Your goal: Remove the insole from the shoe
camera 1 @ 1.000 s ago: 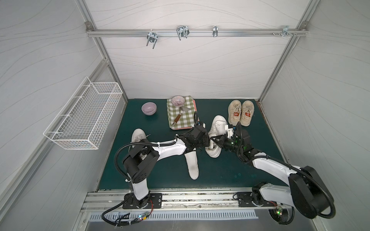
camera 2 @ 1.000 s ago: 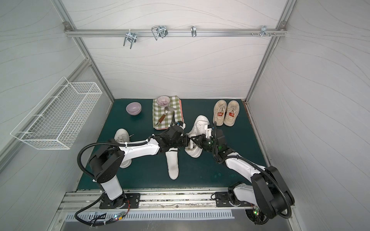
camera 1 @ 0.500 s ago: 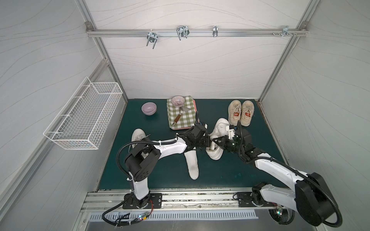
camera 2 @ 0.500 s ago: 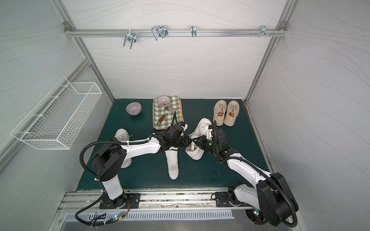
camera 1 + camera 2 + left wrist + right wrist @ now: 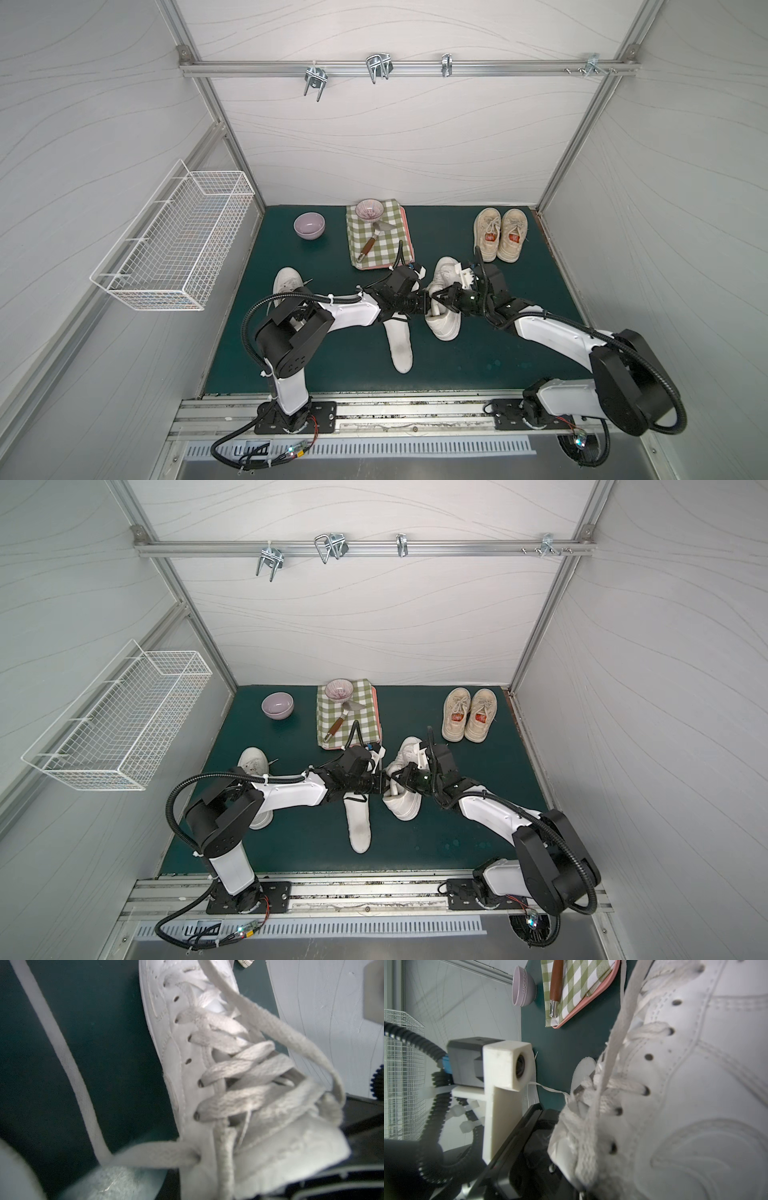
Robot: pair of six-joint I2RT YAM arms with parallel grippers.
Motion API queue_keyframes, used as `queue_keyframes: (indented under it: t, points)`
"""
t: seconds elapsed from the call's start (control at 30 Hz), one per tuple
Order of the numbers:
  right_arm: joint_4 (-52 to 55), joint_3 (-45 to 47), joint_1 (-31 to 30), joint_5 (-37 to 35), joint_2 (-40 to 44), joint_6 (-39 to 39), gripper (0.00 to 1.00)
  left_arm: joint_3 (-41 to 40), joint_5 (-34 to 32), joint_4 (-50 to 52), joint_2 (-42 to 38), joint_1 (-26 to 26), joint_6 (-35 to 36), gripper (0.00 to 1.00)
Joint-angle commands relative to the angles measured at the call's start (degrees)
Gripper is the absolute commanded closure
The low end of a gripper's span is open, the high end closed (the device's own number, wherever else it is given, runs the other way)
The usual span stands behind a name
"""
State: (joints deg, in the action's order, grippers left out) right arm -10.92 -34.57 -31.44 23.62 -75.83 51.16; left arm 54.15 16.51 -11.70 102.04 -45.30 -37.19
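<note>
A white lace-up shoe [image 5: 445,326] [image 5: 402,808] sits mid-mat between my two grippers. My left gripper [image 5: 427,308] [image 5: 383,791] is shut on its eyelet side, and the laces [image 5: 239,1076] fill the left wrist view. From the opposite side, my right gripper [image 5: 439,297] [image 5: 395,777] is shut on the shoe near its opening. The shoe's leather flank [image 5: 699,1088] is close in the right wrist view. The shoe's inside is partly in view. A white insole [image 5: 400,349] [image 5: 360,829] lies flat on the mat, its far end under my left arm.
Another white shoe [image 5: 286,281] lies partly under my left arm. A beige sneaker pair [image 5: 500,235] stands at the back right. A checked cloth [image 5: 384,249] carries a spatula [image 5: 370,247] and a small bowl [image 5: 369,209]. A lilac bowl [image 5: 309,225] sits back left, and a wire basket [image 5: 174,237] hangs on the left wall.
My left jaws have stayed shut on the shoe. Both grippers and the shoe have shifted slightly toward the front of the mat. The insole has stayed put.
</note>
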Motion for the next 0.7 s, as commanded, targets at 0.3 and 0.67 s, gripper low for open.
queue_keyframes:
  t: [0.3,0.67]
  points:
    - [8.8,-4.6,-1.1,-0.2,1.4,-8.2,0.85,-3.4,-2.7,-8.1,-3.5,-0.6,0.1,1.0]
    - [14.6,-5.6,-2.8,-1.3,-0.5,-14.0,0.67,-5.1,-6.6,-9.8,-7.3,-2.1,0.8,1.0]
